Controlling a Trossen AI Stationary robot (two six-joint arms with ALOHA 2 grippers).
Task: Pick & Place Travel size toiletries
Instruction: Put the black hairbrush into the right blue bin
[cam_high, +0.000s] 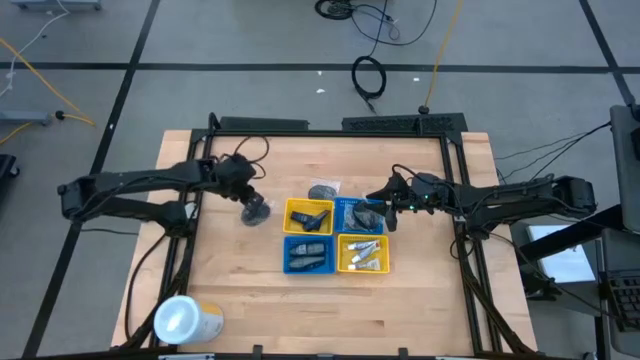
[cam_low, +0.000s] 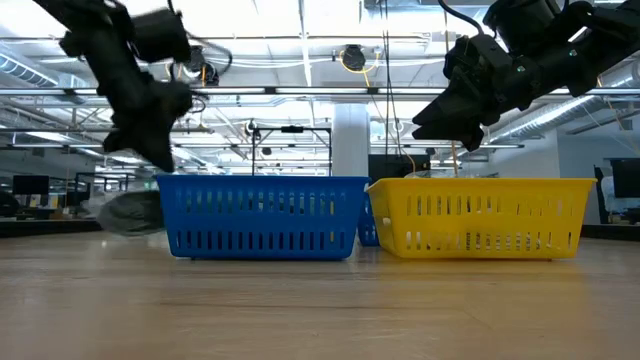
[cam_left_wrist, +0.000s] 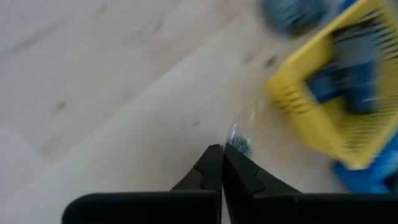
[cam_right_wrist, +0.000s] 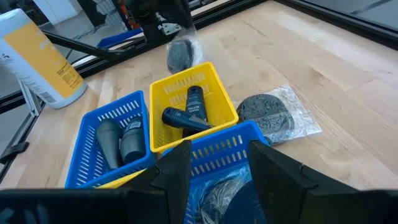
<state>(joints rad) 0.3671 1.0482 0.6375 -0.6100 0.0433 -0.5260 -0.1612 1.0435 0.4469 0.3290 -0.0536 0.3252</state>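
I hold the left gripper (cam_high: 254, 208) left of the four trays, raised off the table, its jaws pressed together on the clear wrapper of a dark grey round piece (cam_right_wrist: 181, 55) that hangs beneath them. From the left wrist view only a shred of wrapper shows at the fingertips, so I judge the pinch to be thin. Risk: the film slips or tears during transfer and the piece drops short of the rear yellow tray (cam_high: 291, 210).

A second wrapped round piece (cam_right_wrist: 272, 114) lies on the table just behind the trays. The rear yellow tray holds small dark bottles (cam_right_wrist: 189, 109).

I keep the right gripper (cam_high: 388, 207) above the rear blue tray (cam_right_wrist: 214, 152), jaws apart and holding nothing. Risk: both arms converge on adjoining trays, so a careless approach may cause contact between them
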